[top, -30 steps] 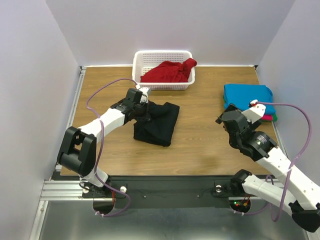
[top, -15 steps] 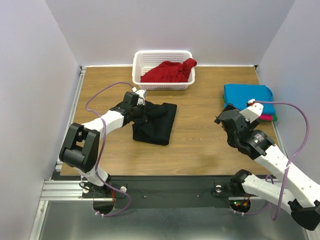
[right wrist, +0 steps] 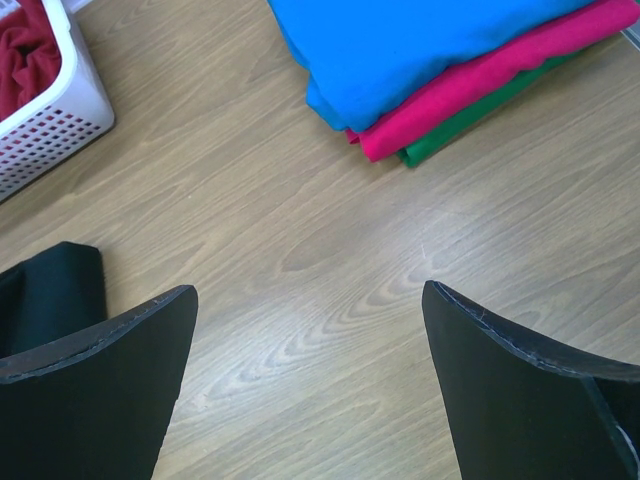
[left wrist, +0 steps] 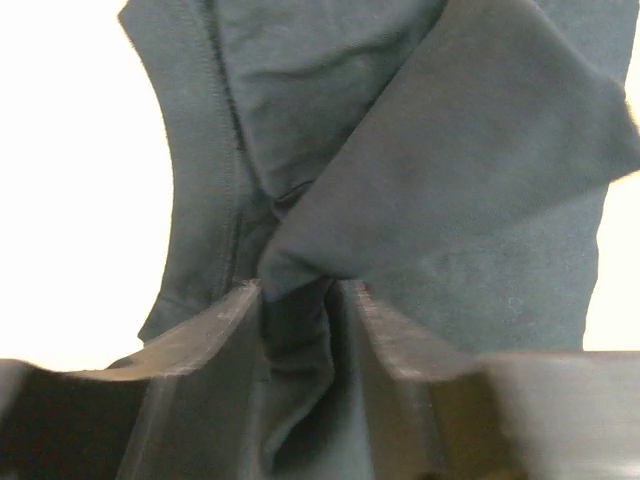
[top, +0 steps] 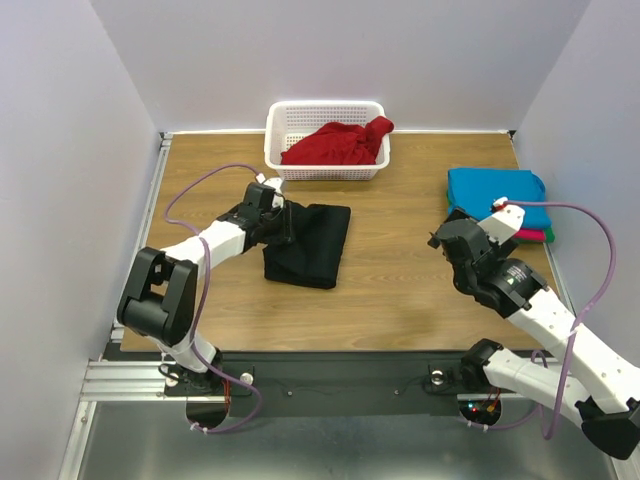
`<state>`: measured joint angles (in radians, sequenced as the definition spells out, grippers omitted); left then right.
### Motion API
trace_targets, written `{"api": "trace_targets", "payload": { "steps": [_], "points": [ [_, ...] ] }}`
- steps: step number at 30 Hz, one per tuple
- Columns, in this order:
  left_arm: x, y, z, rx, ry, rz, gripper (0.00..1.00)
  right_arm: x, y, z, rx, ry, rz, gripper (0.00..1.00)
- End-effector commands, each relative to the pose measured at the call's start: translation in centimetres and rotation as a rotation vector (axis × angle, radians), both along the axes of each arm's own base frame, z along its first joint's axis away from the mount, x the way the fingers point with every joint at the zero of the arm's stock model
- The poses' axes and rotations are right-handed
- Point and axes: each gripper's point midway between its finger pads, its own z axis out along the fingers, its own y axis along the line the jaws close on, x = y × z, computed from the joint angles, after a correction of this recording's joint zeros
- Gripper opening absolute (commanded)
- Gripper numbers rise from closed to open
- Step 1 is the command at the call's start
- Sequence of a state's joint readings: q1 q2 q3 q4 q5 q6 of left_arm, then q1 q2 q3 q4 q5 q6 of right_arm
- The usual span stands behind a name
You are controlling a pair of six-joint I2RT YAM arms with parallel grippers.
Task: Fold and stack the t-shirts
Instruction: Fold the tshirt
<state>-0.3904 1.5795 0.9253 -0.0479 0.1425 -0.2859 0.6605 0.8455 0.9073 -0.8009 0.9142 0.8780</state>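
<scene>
A soft black cloth t-shirt (top: pixel 308 243), part folded, lies left of centre on the wooden worktop (top: pixel 400 280), in front of the white plastic lattice basket (top: pixel 330 170). The left arm's jaws stand half parted around a raised ridge of its cloth; whether they pinch it cannot be told. The right arm's jaws gape empty near the folded turquoise-blue t-shirt (right wrist: pixel 420 50). Light and limp, the black shirt looks best taken by a hem corner.
</scene>
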Motion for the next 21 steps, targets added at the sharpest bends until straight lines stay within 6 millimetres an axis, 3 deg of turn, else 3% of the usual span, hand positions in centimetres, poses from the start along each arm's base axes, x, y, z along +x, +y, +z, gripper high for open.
{"api": "trace_targets", "payload": {
  "steps": [1, 4, 5, 8, 12, 15, 17, 19, 20, 21],
  "points": [
    [0.9, 1.4, 2.9, -0.003, -0.063, 0.108, 0.61, 0.2, -0.3, 1.4, 0.013, -0.039, -0.016, 1.0],
    [0.5, 2.3, 3.9, 0.012, -0.052, 0.169, 0.72, 0.1, -0.3, 1.6, 0.02, -0.047, -0.013, 1.0],
    [0.9, 3.4, 4.2, 0.046, -0.065, 0.237, 0.74, 0.1, -0.3, 1.6, 0.021, -0.047, -0.011, 1.0],
    [1.2, 4.6, 6.3, 0.057, -0.089, 0.323, 0.97, 0.1, -0.2, 1.6, 0.023, -0.045, -0.006, 1.0],
    [0.8, 4.3, 9.5, -0.005, -0.141, 0.334, 0.98, 0.2, 0.3, 1.5, 0.025, -0.032, 0.018, 1.0],
    [0.2, 1.3, 13.3, -0.135, -0.225, 0.257, 0.99, 0.5, 1.3, 1.2, 0.034, -0.011, 0.063, 1.0],
    [-0.9, -1.5, 14.2, -0.216, -0.229, 0.19, 0.99, 0.8, 2.3, 1.0, 0.058, -0.002, 0.103, 0.97],
    [-1.2, -3.9, 15.3, -0.28, -0.257, 0.145, 0.99, 1.1, 3.5, 1.0, 0.096, -0.002, 0.149, 0.86],
    [-2.6, -6.4, 15.3, -0.311, -0.246, 0.068, 0.99, 1.2, 4.1, 0.9, 0.11, 0.0, 0.167, 0.79],
    [-2.9, -7.3, 15.3, -0.325, -0.247, 0.04, 0.99, 1.4, 4.7, 0.9, 0.123, 0.004, 0.188, 0.73]
  ]
}}
